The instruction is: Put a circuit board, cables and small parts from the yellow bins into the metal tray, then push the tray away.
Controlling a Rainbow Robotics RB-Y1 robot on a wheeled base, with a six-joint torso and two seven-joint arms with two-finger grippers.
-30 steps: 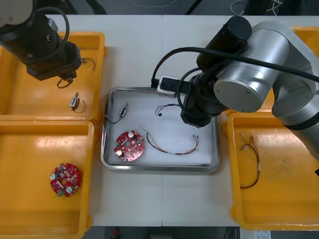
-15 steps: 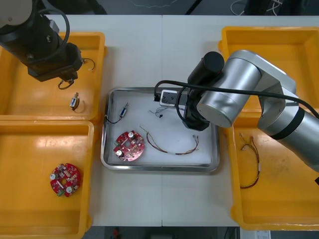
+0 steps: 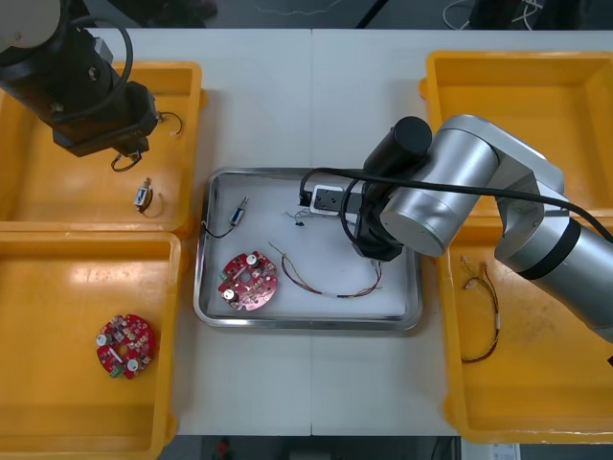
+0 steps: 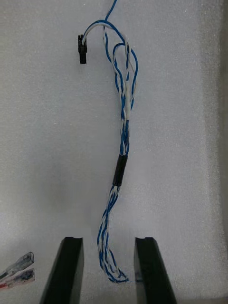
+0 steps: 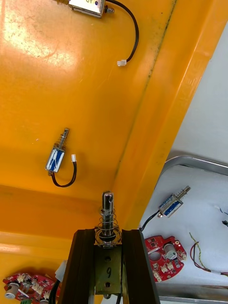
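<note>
Blue and white, the twisted cable (image 4: 124, 142) lies on the white floor of the metal tray (image 3: 306, 324). Our right gripper (image 4: 109, 270) is low over it, fingers apart, with the cable's end lying loose between them. Our left gripper (image 5: 108, 232) hangs over a yellow bin (image 3: 57, 201) (the far one on our left), fingers pinching a small metal part (image 5: 107, 209). We see a red circuit board (image 3: 249, 281) in the tray too.

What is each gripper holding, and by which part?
Left gripper, over a yellow bin, is shut on a small metal part, clamped by its flat body. Right gripper holds nothing: open astride one end of the blue and white cable.
</note>
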